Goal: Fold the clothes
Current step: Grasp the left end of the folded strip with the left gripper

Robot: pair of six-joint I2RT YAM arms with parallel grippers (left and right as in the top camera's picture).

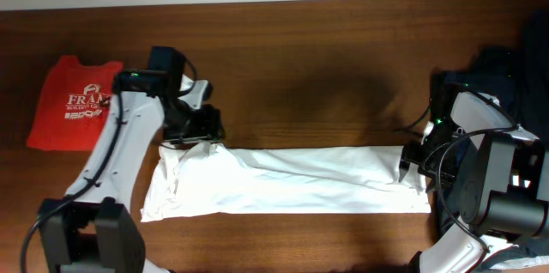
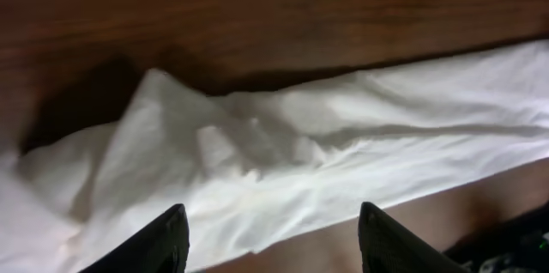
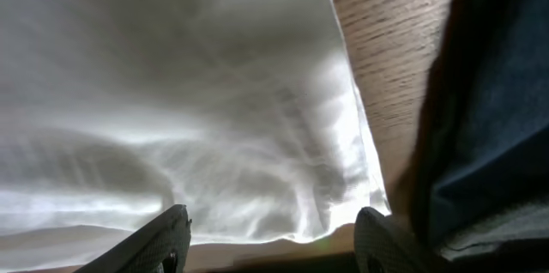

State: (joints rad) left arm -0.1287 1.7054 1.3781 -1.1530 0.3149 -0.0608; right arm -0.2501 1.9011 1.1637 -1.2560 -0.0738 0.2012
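**Mid-fold on the dark wooden tabletop (image 1: 326,67):** the large white cotton T-shirt (image 1: 292,183) lies as a long narrow band across the near middle, running left to right, its sides apparently already turned in. I judge the lengthwise fold done. The crosswise folds that would bring the band down to a compact packet are not yet made.

My left tool (image 2: 273,237) hangs released over the rumpled, bunched left end of the band, fingers apart with nothing between them. My right tool (image 3: 273,234) hangs equally released over the right end, just above the cloth.

At far left a red T-shirt with white lettering (image 1: 73,106) lies flat in a tidy rectangle and looks finished. At the right edge a heap of dark blue clothing (image 1: 515,63) waits, unfolded as far as I can judge.

Hard to make out: the white shirt's chest print shows in no view, and its sleeves and collar are lost inside the folds. The left arm cuts off the red shirt's lettering. The dark heap runs out of the picture and behind the right arm, so I cannot tell how many garments it holds.
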